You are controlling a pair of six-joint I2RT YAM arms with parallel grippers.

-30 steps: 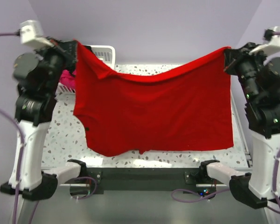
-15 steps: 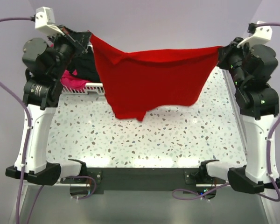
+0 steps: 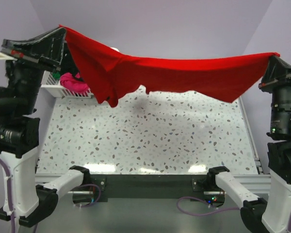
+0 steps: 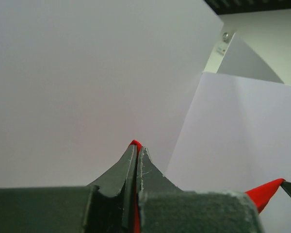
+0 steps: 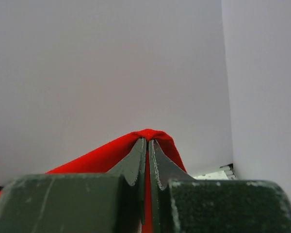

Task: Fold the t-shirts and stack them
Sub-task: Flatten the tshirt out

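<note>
Up in air: t-shirt (image 3: 174, 73), spanning width of counter (image 3: 150, 141), well clear of it. One corner pinched in left end effector (image 3: 61, 30) at far left, other corner pinched in right end effector (image 3: 273, 57) at far right. Loose fold hangs lower, left of centre. Basket (image 3: 51, 90) on counter's far-left corner, behind left arm; second t-shirt (image 3: 72, 82) inside it.

Basket (image 3: 56, 91) at far left: mostly hidden behind left arm (image 3: 17, 97) and red t-shirt (image 3: 174, 73). Magenta cloth (image 3: 72, 82) inside partly showing, possibly another shirt. Table (image 3: 150, 136) far edge covered by t-shirt. Right arm (image 3: 286, 111) cut off at right edge.
</note>
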